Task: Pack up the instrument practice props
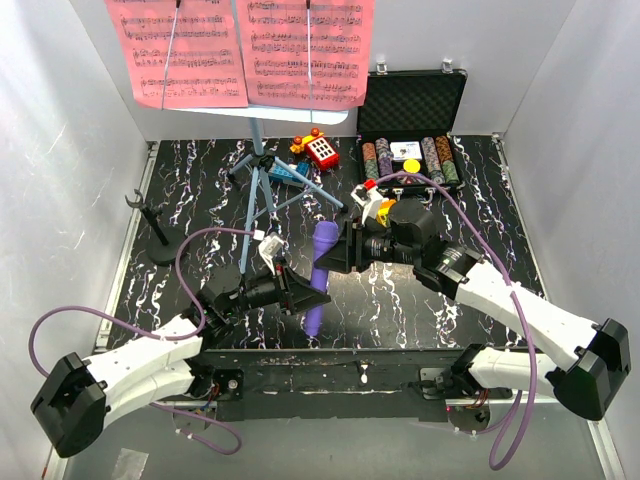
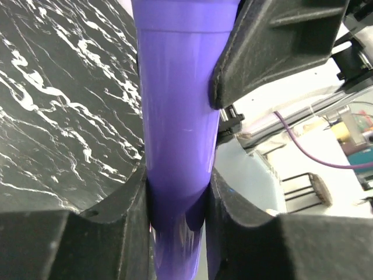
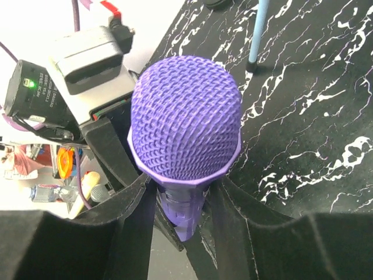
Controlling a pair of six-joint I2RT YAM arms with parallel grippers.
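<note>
The open black case (image 1: 412,100) at the rear right of the bench (image 1: 200,190) holds rows of poker chips (image 1: 435,158). Just left of it sit small red and yellow toys (image 1: 318,148). The light-blue music stand (image 1: 262,185) carries pink sheet-music pages (image 1: 240,50), and the thin black mic stand (image 1: 158,235) stands at far left. The purple microphone (image 1: 321,262) is at centre — the left end effector (image 1: 305,292) is clamped on its handle, and the right end effector (image 1: 347,246) is clamped just below the mesh head.

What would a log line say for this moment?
left tool: shut on purple microphone handle | right tool: shut under its head | music stand: upright, unpacked
</note>
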